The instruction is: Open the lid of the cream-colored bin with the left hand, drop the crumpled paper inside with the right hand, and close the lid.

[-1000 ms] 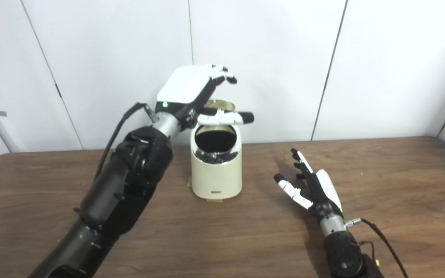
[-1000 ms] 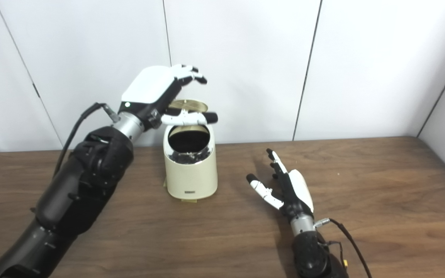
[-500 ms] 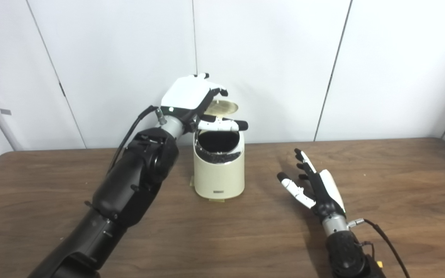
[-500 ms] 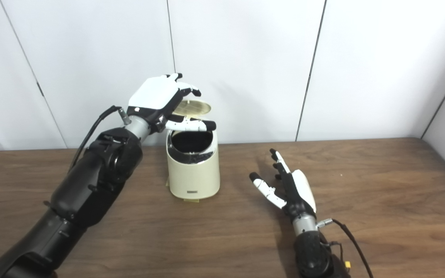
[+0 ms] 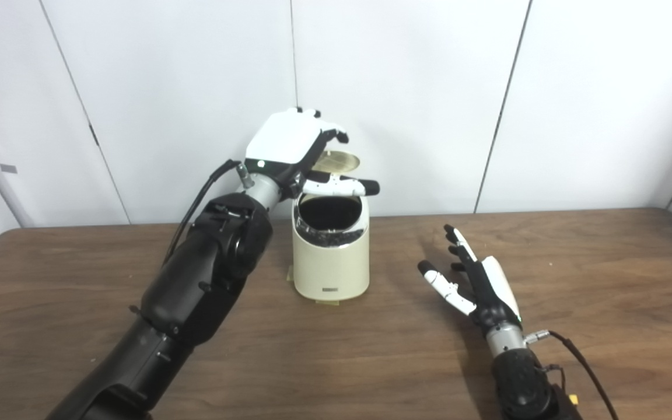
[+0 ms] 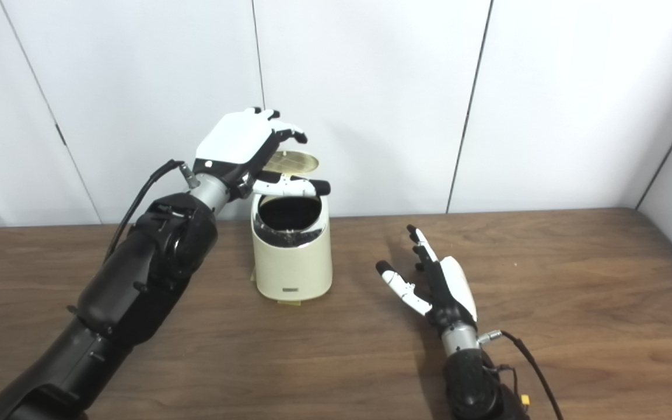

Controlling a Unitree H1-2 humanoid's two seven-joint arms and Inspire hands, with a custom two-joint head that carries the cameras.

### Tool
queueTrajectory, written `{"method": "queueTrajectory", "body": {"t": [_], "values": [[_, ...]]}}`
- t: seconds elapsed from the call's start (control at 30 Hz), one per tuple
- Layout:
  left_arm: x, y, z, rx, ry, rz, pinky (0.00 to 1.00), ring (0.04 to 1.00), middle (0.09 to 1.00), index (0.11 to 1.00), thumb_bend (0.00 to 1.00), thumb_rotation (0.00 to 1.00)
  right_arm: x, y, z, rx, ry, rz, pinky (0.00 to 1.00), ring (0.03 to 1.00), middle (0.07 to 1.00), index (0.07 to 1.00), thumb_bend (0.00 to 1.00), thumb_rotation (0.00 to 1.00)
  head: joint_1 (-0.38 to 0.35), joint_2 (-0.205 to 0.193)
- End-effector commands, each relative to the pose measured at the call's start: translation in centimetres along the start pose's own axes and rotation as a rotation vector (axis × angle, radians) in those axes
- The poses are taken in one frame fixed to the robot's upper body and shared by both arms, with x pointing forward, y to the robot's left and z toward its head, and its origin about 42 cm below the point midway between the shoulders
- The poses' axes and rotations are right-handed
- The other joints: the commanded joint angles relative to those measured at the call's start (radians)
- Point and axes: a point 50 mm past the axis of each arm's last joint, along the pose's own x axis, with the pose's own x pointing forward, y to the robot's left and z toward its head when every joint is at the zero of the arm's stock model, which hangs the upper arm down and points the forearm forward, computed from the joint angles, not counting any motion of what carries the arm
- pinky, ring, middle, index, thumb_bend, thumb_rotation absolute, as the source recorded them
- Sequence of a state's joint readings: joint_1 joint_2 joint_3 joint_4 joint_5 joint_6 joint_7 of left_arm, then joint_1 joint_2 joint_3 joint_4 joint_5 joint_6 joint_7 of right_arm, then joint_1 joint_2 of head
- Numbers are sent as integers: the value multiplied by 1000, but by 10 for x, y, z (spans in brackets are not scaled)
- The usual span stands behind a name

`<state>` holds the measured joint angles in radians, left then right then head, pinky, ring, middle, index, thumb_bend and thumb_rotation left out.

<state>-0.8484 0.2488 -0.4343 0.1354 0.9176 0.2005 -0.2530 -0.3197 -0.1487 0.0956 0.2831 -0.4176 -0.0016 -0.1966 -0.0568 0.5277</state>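
The bin (image 6: 293, 256) stands on the table (image 6: 575, 303), left of centre, its lid (image 6: 293, 161) tipped up at the far side. The left hand (image 6: 242, 149) hovers over the lid, fingers curled, thumb across the mouth. The right hand (image 6: 435, 286) rests near the bin's right, fingers spread, holding nothing.

Black arms (image 5: 196, 291), white-shelled robot hand (image 5: 289, 146), cables (image 5: 581, 361)

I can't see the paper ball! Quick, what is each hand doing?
Left hand: up at the raised lid of the bin; it is not gripping the lid.
Right hand: open, holding nothing, no paper in it.
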Motion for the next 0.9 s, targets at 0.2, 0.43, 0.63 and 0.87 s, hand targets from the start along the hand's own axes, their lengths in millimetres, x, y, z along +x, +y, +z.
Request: {"method": "queueTrajectory", "body": {"t": [0.2, 0.43, 0.63, 0.87], "values": [[-5, 17, 15, 72, -19, 27, 1000, 926, 815, 789, 1000, 1000, 8, -8, 13, 4, -45, -16, 793, 902, 944, 949, 388, 744, 0, 10], [-12, 1, 16, 99, -2, -24, 1000, 943, 836, 799, 1000, 1000, 7, -9, 15, 1, -52, -13, 802, 908, 945, 948, 377, 737, -2, 16], [-17, -10, 17, 109, 23, -67, 1000, 946, 839, 802, 1000, 1000, 6, -9, 16, 5, -39, -15, 803, 907, 947, 948, 410, 755, -7, 16], [-20, -20, 17, 82, 50, -98, 1000, 936, 834, 795, 1000, 1000, 5, -12, 17, 3, -39, -10, 793, 899, 936, 944, 402, 734, -8, 24]]}}
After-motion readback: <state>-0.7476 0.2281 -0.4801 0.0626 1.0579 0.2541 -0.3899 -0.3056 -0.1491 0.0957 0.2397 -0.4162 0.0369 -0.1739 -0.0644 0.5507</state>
